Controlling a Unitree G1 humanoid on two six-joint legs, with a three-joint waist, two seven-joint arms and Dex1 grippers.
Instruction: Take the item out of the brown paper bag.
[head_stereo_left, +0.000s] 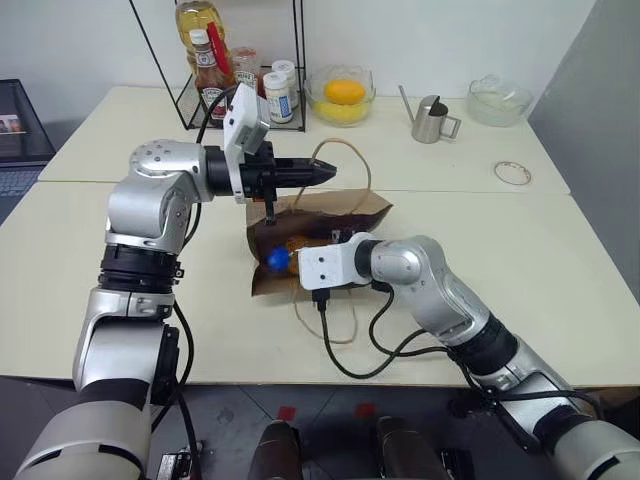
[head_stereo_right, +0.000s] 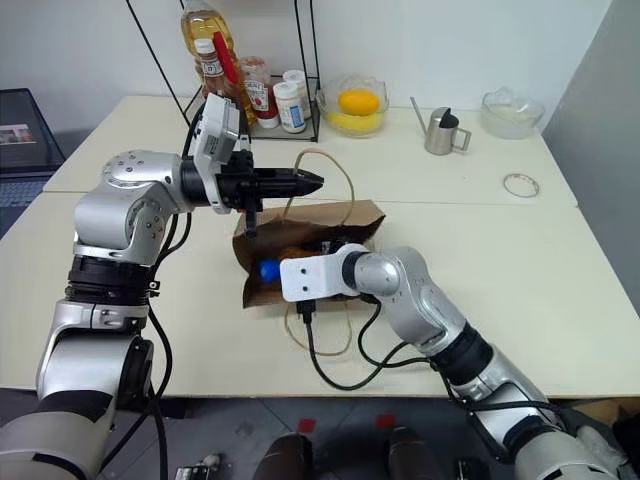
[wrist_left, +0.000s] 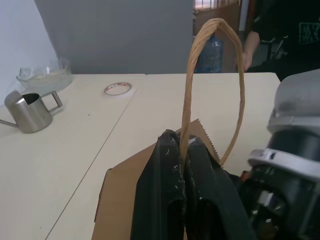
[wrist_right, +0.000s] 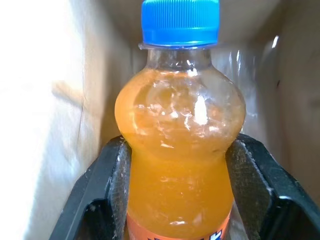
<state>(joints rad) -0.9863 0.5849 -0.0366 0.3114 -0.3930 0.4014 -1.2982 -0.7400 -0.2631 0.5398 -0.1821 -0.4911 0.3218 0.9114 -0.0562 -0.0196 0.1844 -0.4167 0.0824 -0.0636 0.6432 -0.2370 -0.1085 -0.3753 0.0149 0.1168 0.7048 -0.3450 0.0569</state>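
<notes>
Now L gripper (head_stereo_left: 325, 172) pinches bag (head_stereo_left: 340, 212) handle (wrist_left: 212, 75), holding it up; R gripper (wrist_right: 175, 200) inside bag clamps orange bottle (wrist_right: 180, 150), blue cap (head_stereo_left: 277, 260) at near-left mouth.

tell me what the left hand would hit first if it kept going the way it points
Likely nothing nearby. The left hand, shut on the bag handle, points level across the table; past the loop the way looks free, though depth is unclear.
</notes>
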